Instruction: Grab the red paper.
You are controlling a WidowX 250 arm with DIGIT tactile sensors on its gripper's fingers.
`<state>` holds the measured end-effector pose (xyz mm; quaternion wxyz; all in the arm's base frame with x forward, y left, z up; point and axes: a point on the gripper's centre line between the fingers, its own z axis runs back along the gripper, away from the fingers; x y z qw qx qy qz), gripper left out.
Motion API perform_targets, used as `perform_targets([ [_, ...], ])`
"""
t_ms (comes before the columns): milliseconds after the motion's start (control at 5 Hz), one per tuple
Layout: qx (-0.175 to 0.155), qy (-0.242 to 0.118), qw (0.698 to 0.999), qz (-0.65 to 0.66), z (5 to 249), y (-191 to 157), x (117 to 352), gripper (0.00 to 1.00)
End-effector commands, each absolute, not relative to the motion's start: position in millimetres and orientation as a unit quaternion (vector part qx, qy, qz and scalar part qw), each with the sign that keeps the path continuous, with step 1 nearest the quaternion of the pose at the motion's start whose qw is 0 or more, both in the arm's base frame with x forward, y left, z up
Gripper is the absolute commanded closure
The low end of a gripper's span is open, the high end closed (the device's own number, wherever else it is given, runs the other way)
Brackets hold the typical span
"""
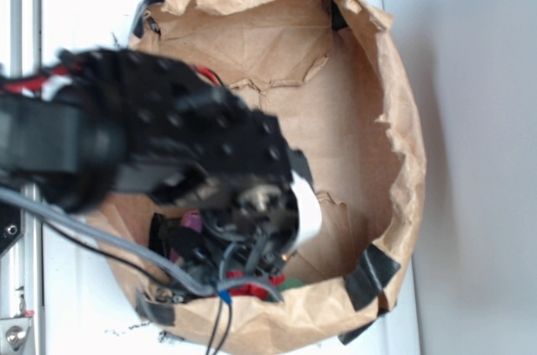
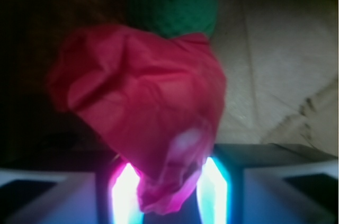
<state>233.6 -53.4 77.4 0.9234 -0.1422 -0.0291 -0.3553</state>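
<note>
The claw (image 2: 168,192) pinches the bottom of the red paper (image 2: 143,107) inside the brown bag (image 1: 369,120); a green ball (image 2: 172,1) touches the paper's top

A big brown paper bag (image 1: 369,103) lies open, holding a dark green ball (image 2: 172,1).

White tabletop (image 1: 92,11), metal rail (image 1: 21,28) along left edge, pale grey wall (image 1: 478,120) at right, soft daylight, faint shadow.
</note>
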Motion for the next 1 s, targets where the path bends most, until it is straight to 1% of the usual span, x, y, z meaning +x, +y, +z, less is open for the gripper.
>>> perform_targets([
  [0,-0.113,-0.103,0.942,-0.299,160,-6,227,1.0],
  [200,-0.11,-0.105,0.946,-0.287,171,6,232,1.0],
  [400,-0.04,-0.083,0.98,-0.177,187,10,227,1.0],
  [600,-0.028,-0.065,0.996,-0.054,191,25,225,1.0],
  [800,-0.006,-0.068,0.998,-0.011,186,23,232,1.0],
])
